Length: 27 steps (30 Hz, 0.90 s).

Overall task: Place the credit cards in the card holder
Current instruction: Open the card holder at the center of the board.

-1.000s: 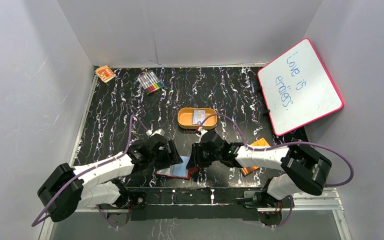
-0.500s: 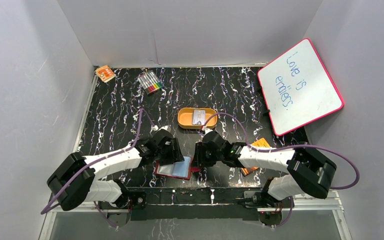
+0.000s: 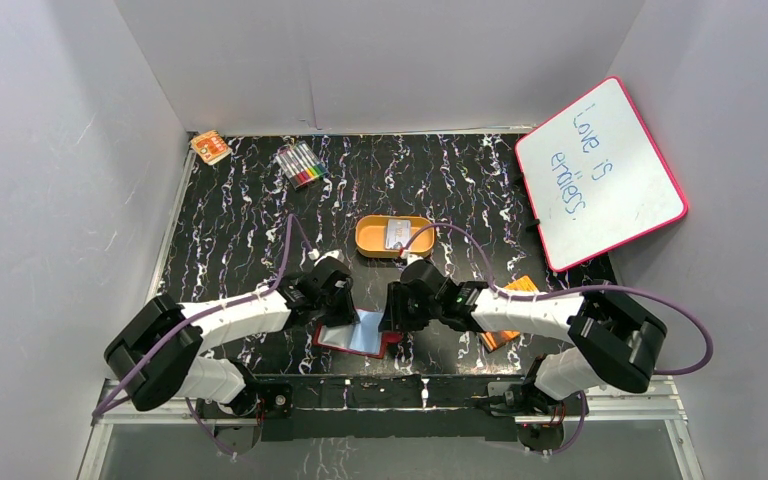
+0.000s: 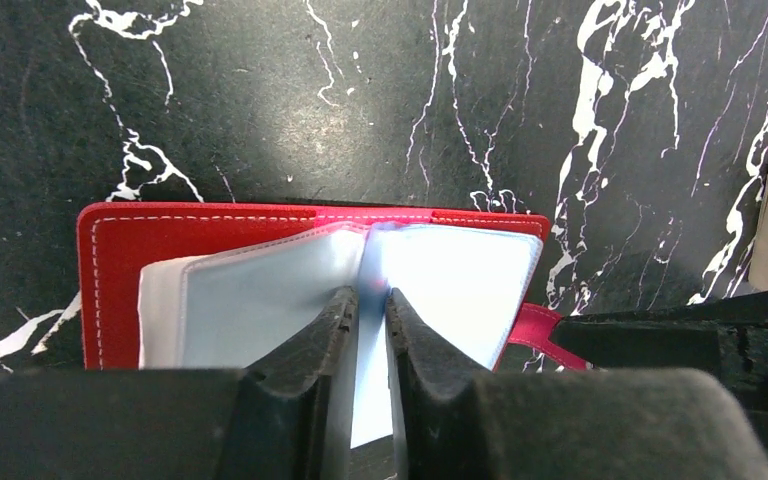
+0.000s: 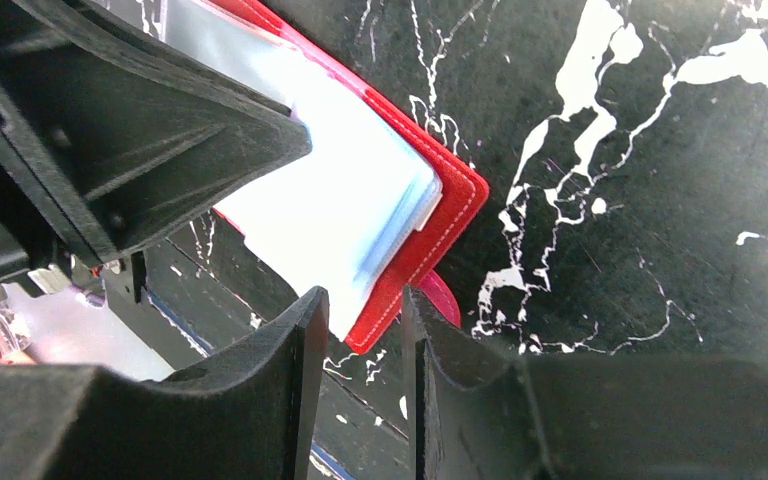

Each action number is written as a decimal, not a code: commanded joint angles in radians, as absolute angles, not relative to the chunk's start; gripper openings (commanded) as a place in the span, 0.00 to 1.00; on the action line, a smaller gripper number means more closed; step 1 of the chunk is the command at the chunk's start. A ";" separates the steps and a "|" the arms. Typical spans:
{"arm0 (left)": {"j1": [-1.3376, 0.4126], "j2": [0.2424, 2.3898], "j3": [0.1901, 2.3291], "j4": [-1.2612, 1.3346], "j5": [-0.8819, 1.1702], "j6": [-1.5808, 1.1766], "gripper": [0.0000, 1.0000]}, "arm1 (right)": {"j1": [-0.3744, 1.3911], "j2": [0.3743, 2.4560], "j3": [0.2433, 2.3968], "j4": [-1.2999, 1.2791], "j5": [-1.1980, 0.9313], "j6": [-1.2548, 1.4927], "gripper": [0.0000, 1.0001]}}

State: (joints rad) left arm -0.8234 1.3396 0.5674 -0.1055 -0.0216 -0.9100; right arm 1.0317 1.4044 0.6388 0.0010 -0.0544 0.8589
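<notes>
A: Overhead first. Found the card holder (image 3: 358, 335) spread open by the near edge of the bench, about midway along it, between the two arm tips. Long axis laid along that edge, slightly skewed; spine crossing it, near to far. Couldn't read either set of jaws from up there, both tucked under the wrists.

B: Checked from the left wrist. Red cover flat on the bench, pale pocket leaves fanned over it, closing tab (image 4: 532, 325) poking out to the right, towards the right jaws. Left jaws closing on one pale blue leaf at the spine, still slightly apart. Pocket leaf or card: can't tell.

A: Got something new from the right wrist: a stitched red corner of the cover and the rounded tab end, seen through the slim gap of the right jaws. Right jaws parted a little, clamped on nothing visible. Touching the cover or not: can't tell.

B: Picked up only from overhead: one credit card (image 3: 397, 234) lying in the orange tin (image 3: 365, 240), farther in towards mid-bench, well apart from the holder. Orange booklet (image 3: 520, 285) right of the holder, partly under the right arm. Whiteboard (image 3: 600, 170) propped by the far right corner; marker pack (image 3: 300, 163) and small orange box (image 3: 210, 147) near the far left corner.
</notes>
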 commanded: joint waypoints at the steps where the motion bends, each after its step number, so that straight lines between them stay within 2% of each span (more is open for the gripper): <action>1: -0.829 1.404 0.505 -0.209 -0.073 -0.891 0.10 | 1.032 1.417 0.699 0.027 -0.055 0.848 0.42; 5: -0.829 1.398 0.492 -0.210 -0.081 -0.897 0.00 | 1.032 1.419 0.703 0.015 -0.042 0.850 0.43; 9: -0.828 1.387 0.479 -0.208 -0.083 -0.910 0.00 | 1.032 1.408 0.696 0.013 -0.010 0.871 0.42; 14: -0.829 1.385 0.469 -0.205 -0.082 -0.917 0.00 | 1.030 1.422 0.716 0.015 -0.010 0.870 0.37; 20: -0.828 1.377 0.462 -0.198 -0.075 -0.936 0.00 | 1.032 1.506 0.757 0.028 -0.099 0.848 0.42; 27: -0.828 1.364 0.456 -0.193 -0.066 -0.943 0.00 | 1.032 1.532 0.754 0.013 -0.085 0.868 0.42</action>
State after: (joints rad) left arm -0.8219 1.3117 0.5240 -0.0719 -0.0372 -0.9535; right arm 1.0317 1.5288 0.7231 0.0006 -0.0822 0.8612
